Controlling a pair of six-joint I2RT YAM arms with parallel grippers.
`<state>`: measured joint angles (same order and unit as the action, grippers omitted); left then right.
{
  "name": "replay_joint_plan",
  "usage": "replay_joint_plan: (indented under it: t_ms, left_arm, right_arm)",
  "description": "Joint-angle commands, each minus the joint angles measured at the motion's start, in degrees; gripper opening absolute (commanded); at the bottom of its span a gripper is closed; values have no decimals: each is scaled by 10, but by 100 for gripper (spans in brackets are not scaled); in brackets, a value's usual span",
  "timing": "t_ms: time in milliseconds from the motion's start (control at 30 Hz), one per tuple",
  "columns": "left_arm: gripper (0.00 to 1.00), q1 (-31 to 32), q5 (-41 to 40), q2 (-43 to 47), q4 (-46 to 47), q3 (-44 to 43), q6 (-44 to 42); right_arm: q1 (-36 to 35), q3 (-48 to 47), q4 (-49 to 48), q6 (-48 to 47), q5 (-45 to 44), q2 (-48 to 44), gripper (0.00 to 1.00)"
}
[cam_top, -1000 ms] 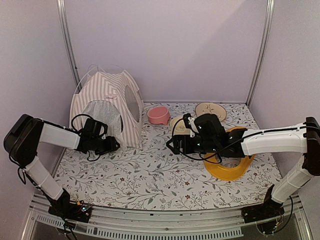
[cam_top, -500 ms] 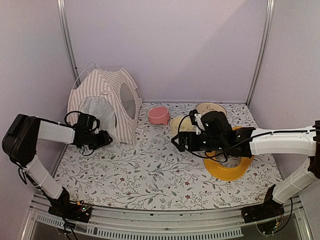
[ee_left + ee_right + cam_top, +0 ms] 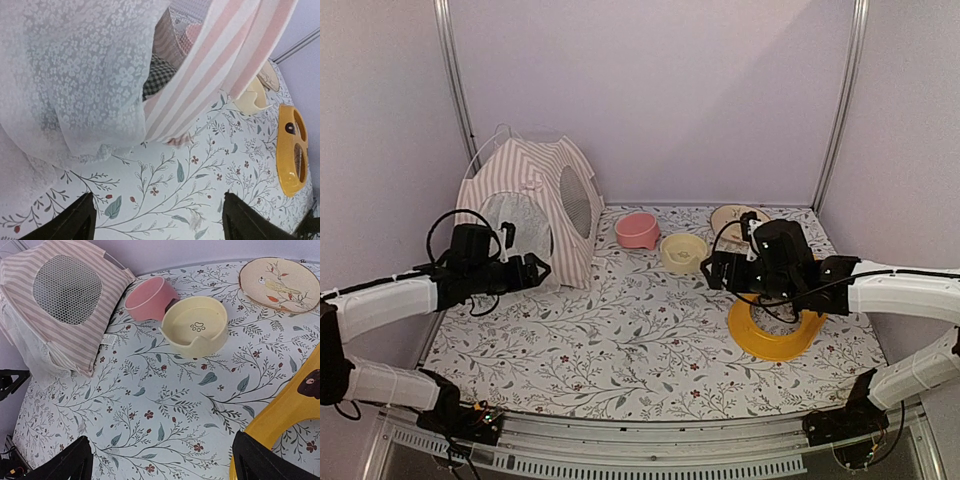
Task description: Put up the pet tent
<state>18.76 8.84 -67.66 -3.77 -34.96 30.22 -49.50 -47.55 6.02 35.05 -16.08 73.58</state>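
The pink-and-white striped pet tent (image 3: 535,200) stands upright at the back left, with a round mesh window and a white sheer door flap (image 3: 515,225). It also shows in the right wrist view (image 3: 65,300) and fills the top of the left wrist view (image 3: 215,55), where a checked cushion (image 3: 160,80) shows inside it. My left gripper (image 3: 538,270) is open and empty, just in front of the tent's door (image 3: 155,220). My right gripper (image 3: 708,270) is open and empty over the mat, right of centre (image 3: 162,460).
A pink bowl (image 3: 637,230), a cream bowl (image 3: 684,251) and a round plate with a bird picture (image 3: 738,220) stand at the back. A yellow ring-shaped dish (image 3: 775,330) lies under my right arm. Purple walls close the back and sides.
My left arm has pulled back from the tent and risen. My right gripper has moved right, away from the cream bowl. The tent has stayed upright.
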Motion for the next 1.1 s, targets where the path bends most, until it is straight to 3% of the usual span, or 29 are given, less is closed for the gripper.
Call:
replay_joint_plan:
  t_ms: [0,100,367,767,933,1067]
  left_arm:
    - [92,52,8,40,-21,13,7]
    - [99,87,7,51,-14,10,16]
    - [99,179,-2,27,1,-22,22]
    - [99,201,10,-5,19,-53,8]
    - [100,202,9,-4,12,-56,1]
    - [99,201,0,3,7,-55,-3]
  right_arm:
    - [38,23,41,16,-18,-27,99]
    - [65,41,58,25,-4,-39,99]
    - [105,103,71,58,71,-43,99]
    - [104,134,51,75,115,44,99]
    - [50,98,39,84,118,99,99]
    - [-22,17,23,101,128,170,99]
